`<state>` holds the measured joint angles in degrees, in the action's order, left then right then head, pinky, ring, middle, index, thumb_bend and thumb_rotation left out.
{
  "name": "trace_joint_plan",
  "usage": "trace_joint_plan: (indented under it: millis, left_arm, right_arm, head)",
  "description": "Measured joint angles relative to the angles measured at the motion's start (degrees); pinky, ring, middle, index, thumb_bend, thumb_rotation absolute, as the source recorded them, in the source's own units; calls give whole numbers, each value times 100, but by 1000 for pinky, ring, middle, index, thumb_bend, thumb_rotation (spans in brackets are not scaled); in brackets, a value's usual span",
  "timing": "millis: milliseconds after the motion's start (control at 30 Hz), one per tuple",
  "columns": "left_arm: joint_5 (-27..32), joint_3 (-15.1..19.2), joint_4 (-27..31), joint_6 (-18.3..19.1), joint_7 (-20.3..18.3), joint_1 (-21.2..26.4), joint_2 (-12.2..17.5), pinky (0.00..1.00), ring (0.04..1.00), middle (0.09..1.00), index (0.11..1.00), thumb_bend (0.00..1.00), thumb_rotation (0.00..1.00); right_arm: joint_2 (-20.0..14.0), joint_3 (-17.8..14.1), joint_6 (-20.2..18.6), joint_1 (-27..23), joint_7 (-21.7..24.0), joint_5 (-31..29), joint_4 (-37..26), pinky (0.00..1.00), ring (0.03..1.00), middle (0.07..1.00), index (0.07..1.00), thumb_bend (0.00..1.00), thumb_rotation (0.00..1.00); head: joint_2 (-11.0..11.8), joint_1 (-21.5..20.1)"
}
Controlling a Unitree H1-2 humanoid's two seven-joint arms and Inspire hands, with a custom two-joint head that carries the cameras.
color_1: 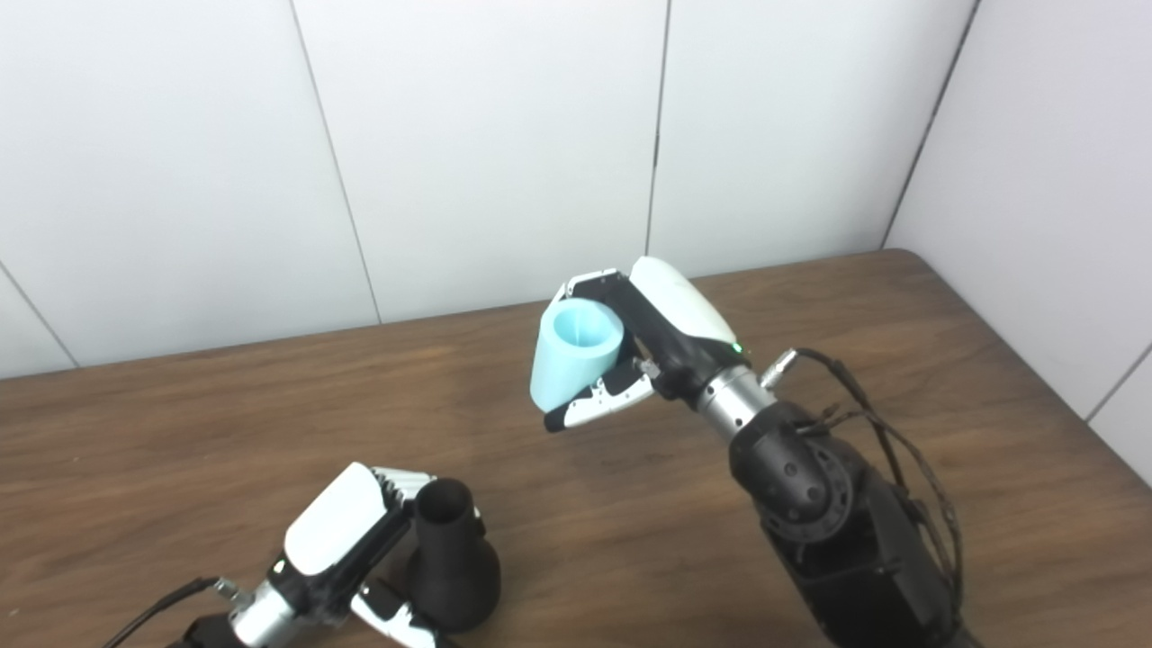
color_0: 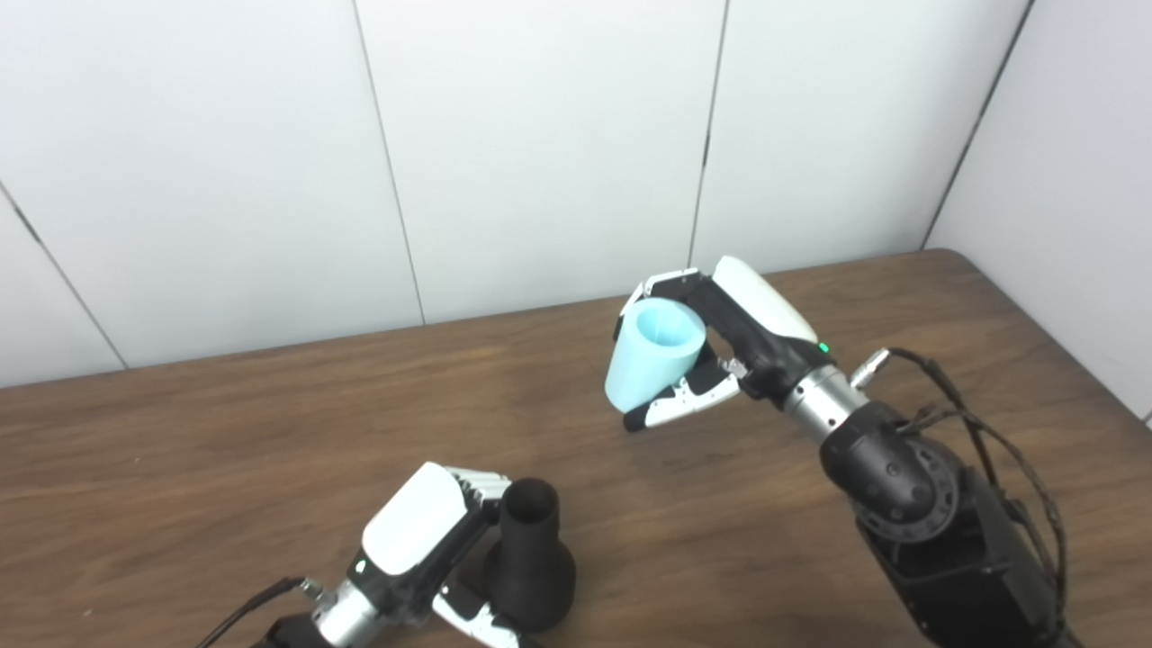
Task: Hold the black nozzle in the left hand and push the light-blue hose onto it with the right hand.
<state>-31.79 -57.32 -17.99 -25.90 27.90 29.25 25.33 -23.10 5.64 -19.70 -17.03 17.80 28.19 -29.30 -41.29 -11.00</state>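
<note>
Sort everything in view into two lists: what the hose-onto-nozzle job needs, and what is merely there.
Needed for the job:
- black nozzle, held by the left hand
- light-blue hose, held by the right hand

Merely there:
- wooden table
- white wall panels

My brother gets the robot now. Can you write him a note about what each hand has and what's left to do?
Left hand: shut on the black nozzle, which stands upright low over the table, narrow open end up.
Right hand: shut on the light-blue hose, held up above the table, farther back and to the right, open end tilted toward the camera.
Done: both parts are picked up and gripped.
Left: the two parts are apart. Bring the hose over to the nozzle's narrow end, line the openings up, and push it on while the left hand holds steady.
</note>
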Motion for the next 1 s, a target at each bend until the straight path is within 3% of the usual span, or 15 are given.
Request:
trace_joint_plan:
  millis: [233, 333, 467, 633, 867, 1000]
  left_arm:
    - [39, 78, -103, 0, -173, 43, -126, 388, 495, 486, 486, 521, 0]
    - [66, 142, -133, 0, -230, 42, -168, 393, 496, 485, 488, 521, 0]
    - [55, 203, -209, 0, -317, 46, -218, 396, 501, 485, 489, 521, 0]
    - [43, 222, -256, 0, -342, 59, -247, 396, 498, 485, 489, 522, 0]
    - [41, 221, -298, 0, -341, 81, -273, 395, 497, 484, 489, 522, 0]
    - [37, 222, -305, 0, -342, 87, -279, 394, 499, 488, 486, 522, 0]
  right_arm:
    - [-20, -99, -197, -350, 314, -163, -452, 125, 193, 458, 516, 520, 0]
    - [-24, -142, -347, -466, 499, -192, -641, 147, 219, 467, 511, 521, 0]
    - [-21, -150, -490, -473, 622, -221, -857, 96, 160, 431, 534, 516, 0]
    - [36, -147, -669, -478, 711, -277, -943, 117, 194, 464, 510, 521, 0]
    - [45, -74, -680, -600, 847, -292, -1112, 108, 173, 423, 534, 515, 0]
    - [45, -60, -675, -603, 905, -325, -1133, 121, 188, 444, 529, 518, 0]
  head:
    - [-555, 299]
    - [-582, 422]
    - [-564, 458]
    - [-564, 475]
    - [-511, 476]
    - [-441, 458]
